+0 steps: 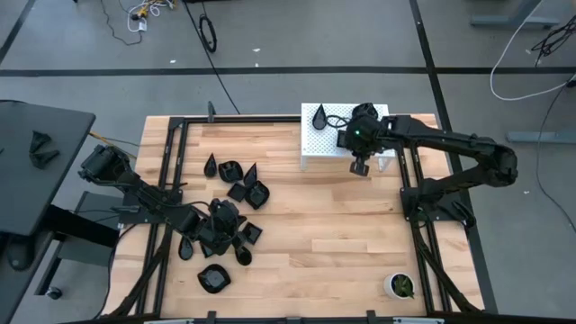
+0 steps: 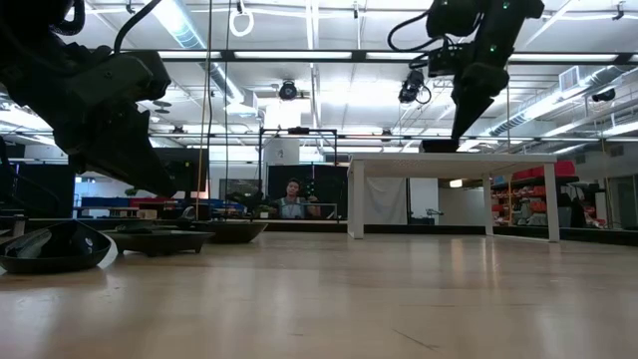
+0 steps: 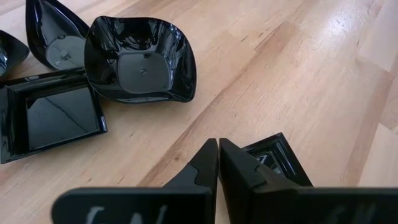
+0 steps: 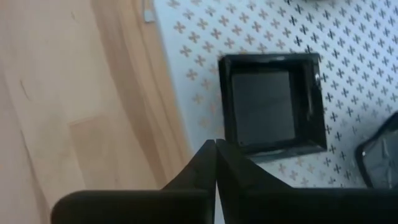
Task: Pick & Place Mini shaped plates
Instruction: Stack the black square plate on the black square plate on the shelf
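Observation:
Several mini shaped plates, glossy black, lie on the wooden table's left half (image 1: 236, 193). Among them are a rounded-square one (image 3: 140, 59), a flat square one (image 3: 50, 118) and a teardrop (image 3: 56, 34). My left gripper (image 3: 217, 146) hangs shut just over the table among them, with a small square plate (image 3: 280, 155) right behind its fingers. A square plate (image 4: 273, 102) and a teardrop plate (image 1: 320, 117) rest flat on the white perforated stand (image 1: 315, 144). My right gripper (image 4: 215, 144) is shut with nothing between its fingers, above the stand's near edge beside the square plate.
A small white pot with a green plant (image 1: 399, 285) stands at the near right corner. Black frame rails (image 1: 171, 171) run along both table sides. Bare wood (image 1: 324, 234) lies between the plates and the right rail. A person (image 2: 292, 199) sits far behind the table.

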### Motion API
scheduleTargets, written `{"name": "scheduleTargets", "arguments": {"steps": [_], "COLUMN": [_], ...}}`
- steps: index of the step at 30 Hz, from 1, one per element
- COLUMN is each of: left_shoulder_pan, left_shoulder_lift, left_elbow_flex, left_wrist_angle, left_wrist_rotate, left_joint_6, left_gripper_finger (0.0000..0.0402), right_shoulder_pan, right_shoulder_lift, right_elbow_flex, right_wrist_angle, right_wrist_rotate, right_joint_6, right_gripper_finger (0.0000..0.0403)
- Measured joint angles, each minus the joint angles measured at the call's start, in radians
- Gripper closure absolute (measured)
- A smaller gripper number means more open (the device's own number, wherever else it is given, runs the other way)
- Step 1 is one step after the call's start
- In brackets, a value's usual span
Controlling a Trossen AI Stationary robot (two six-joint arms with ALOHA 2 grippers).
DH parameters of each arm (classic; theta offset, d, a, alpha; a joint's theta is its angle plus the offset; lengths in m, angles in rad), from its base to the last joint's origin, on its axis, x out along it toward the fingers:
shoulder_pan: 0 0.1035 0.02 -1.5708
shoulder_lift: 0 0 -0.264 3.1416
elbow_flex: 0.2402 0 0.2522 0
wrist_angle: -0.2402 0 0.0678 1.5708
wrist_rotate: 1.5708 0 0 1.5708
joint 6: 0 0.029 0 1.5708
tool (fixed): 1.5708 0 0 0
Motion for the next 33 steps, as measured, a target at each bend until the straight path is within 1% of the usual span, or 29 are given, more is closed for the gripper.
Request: {"name": "scheduleTargets", "arguments": {"steps": [6, 11, 13, 16, 19, 26, 30, 33], "left_shoulder_pan": [0.0, 0.0, 0.0, 0.0, 0.0, 0.0, 0.0, 0.0], "left_shoulder_lift": [0.0, 0.0, 0.0, 0.0, 0.0, 0.0, 0.0, 0.0], "left_elbow_flex": [0.0, 0.0, 0.0, 0.0, 0.0, 0.0, 0.0, 0.0], "left_wrist_angle": [0.0, 0.0, 0.0, 0.0, 0.0, 0.0, 0.0, 0.0], "left_wrist_rotate": [0.0, 0.0, 0.0, 0.0, -0.004, -0.004, -0.004, -0.004], "left_joint_6": [0.0, 0.0, 0.0, -0.001, -0.001, -0.002, -0.002, -0.002], "left_gripper_finger": [0.0383, 0.0383, 0.0383, 0.0383, 0.0383, 0.0383, 0.0383, 0.0383], "right_shoulder_pan": [-0.032, -0.039, -0.039, -0.032, -0.022, -0.016, -0.018, -0.018], "right_shoulder_lift": [0.003, 0.003, 0.003, 0.003, 0.003, 0.011, 0.044, 0.072], "right_elbow_flex": [0.0, 0.0, 0.0, 0.0, 0.0, 0.0, 0.0, -0.001], "right_wrist_angle": [0.008, 0.035, 0.046, 0.049, 0.046, 0.044, 0.064, 0.098], "right_wrist_rotate": [0.012, 0.092, 0.081, 0.026, 0.0, -0.005, -0.031, -0.02], "right_joint_6": [-0.021, -0.024, -0.024, -0.024, -0.024, -0.016, -0.029, -0.053], "right_gripper_finger": [0.0399, 0.0396, 0.0397, 0.0399, 0.0399, 0.0399, 0.0399, 0.0399]}}
